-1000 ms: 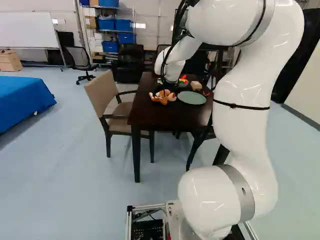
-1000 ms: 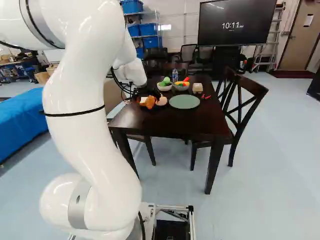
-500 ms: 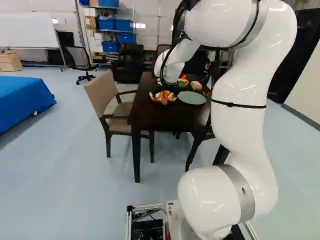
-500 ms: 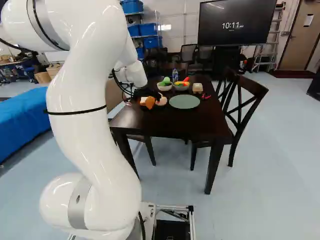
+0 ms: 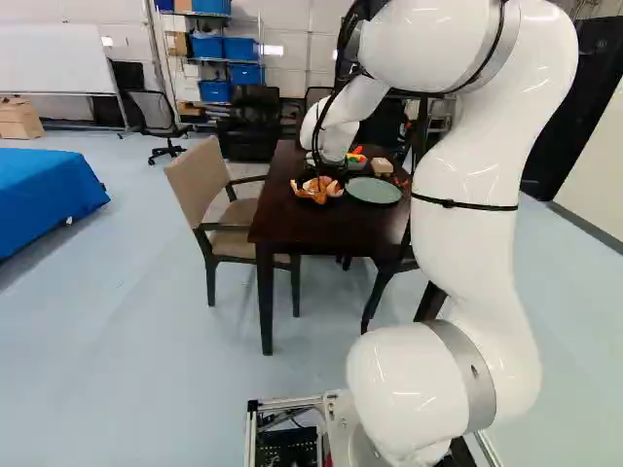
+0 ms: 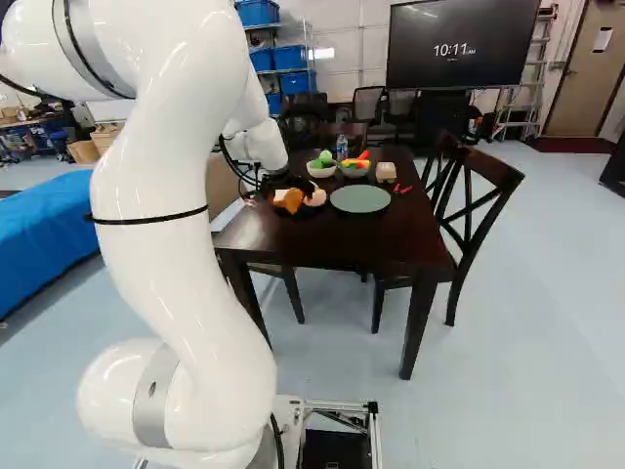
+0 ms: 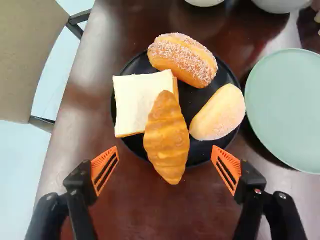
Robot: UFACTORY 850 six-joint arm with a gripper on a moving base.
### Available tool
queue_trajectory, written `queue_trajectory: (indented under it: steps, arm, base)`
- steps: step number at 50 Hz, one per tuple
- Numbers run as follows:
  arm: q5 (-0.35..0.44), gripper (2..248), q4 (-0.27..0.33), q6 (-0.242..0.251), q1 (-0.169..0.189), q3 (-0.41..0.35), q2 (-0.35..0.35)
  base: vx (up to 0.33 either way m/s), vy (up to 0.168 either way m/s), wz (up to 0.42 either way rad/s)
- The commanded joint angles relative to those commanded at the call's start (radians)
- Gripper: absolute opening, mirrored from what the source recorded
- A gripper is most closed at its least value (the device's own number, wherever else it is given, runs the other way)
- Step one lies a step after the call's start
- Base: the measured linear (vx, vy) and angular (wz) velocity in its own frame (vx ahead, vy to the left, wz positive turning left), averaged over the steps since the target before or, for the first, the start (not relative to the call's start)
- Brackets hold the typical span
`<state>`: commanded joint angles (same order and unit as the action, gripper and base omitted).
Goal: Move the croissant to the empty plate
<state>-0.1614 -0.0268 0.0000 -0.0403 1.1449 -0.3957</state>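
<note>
The arm (image 5: 467,243) has shifted slightly against its base joint since a second ago; base itself hasn't moved. Nothing transferred: croissant (image 7: 167,135) is on the black plate (image 7: 229,77), just ahead of the gripper (image 7: 165,149), lapping the bread slice (image 7: 132,102). Gripper's fingers are spread wide, clamped on nothing. Looks like pre-grasp. Left to do: grip, lift, carry, set down, release. Target is the empty plate (image 7: 287,110), pale green, round, smooth, out past the finger nearer the pale bun (image 7: 220,112). Croissant is golden, ridged, tapered at both ends; bread flat, squarish, white; sugared roll (image 7: 182,57) grainy, oblong. Surface (image 7: 135,205) is dark, glossy, reddish brown.
</note>
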Motion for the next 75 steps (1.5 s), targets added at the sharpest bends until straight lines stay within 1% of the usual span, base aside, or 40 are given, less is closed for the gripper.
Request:
queue_trajectory:
  steps: [14,15,19,20,24,25,30,31,35,36,40,41,45,46,51,52,56,57,61,62,66,67,72,73,75]
  arm:
    - [0.007,247,0.0,0.0,0.0,0.0,0.0]
    - [0.007,234,0.0,0.0,0.0,0.0,0.0]
    - [0.007,234,0.0,0.0,0.0,0.0,0.0]
    - [0.007,222,0.0,0.0,0.0,0.0,0.0]
    - [0.011,222,0.0,0.0,0.0,0.0,0.0]
    - [0.013,210,0.0,0.0,0.0,0.0,0.0]
    - [0.024,210,0.0,0.0,0.0,0.0,0.0]
    - [0.026,198,0.0,0.0,0.0,0.0,0.0]
    - [0.032,198,0.0,0.0,0.0,0.0,0.0]
    - [0.033,186,0.0,0.0,0.0,0.0,0.0]
    - [0.034,186,0.0,0.0,0.0,0.0,0.0]
    - [0.034,174,0.0,0.0,0.0,0.0,0.0]
    - [0.034,174,0.0,0.0,0.0,0.0,0.0]
    - [0.034,162,0.0,0.0,0.0,0.0,0.0]
    - [0.034,162,0.0,0.0,0.0,0.0,0.0]
    - [0.034,150,0.0,0.0,0.0,0.0,0.0]
    - [0.034,150,0.0,0.0,0.0,0.0,0.0]
    - [0.034,137,0.0,0.0,0.0,0.0,0.0]
    - [0.034,137,0.0,0.0,0.0,0.0,0.0]
    - [0.034,125,0.0,0.0,0.0,0.0,0.0]
    - [0.034,125,0.0,0.0,0.0,0.0,0.0]
    - [0.034,115,0.0,0.0,0.0,0.0,0.0]
    - [0.034,115,0.0,0.0,0.0,0.0,0.0]
    - [0.034,105,0.0,0.0,0.0,0.0,0.0]
    - [0.034,105,0.0,0.0,0.0,0.0,0.0]
  base:
    - [0.0,0.0,0.0]
    - [0.0,0.0,0.0]
    - [0.0,0.0,0.0]
    - [0.0,0.0,0.0]
    - [0.0,0.0,0.0]
    - [0.0,0.0,0.0]
    - [0.0,0.0,0.0]
    - [0.0,0.0,0.0]
    - [0.0,0.0,0.0]
    - [0.0,0.0,0.0]
    - [0.0,0.0,0.0]
    - [0.0,0.0,0.0]
    - [0.0,0.0,0.0]
    - [0.0,0.0,0.0]
    - [0.0,0.0,0.0]
    - [0.0,0.0,0.0]
    - [0.0,0.0,0.0]
    - [0.0,0.0,0.0]
    - [0.0,0.0,0.0]
    - [0.0,0.0,0.0]
    - [0.0,0.0,0.0]
    - [0.0,0.0,0.0]
    - [0.0,0.0,0.0]
    - [0.0,0.0,0.0]
    - [0.0,0.0,0.0]
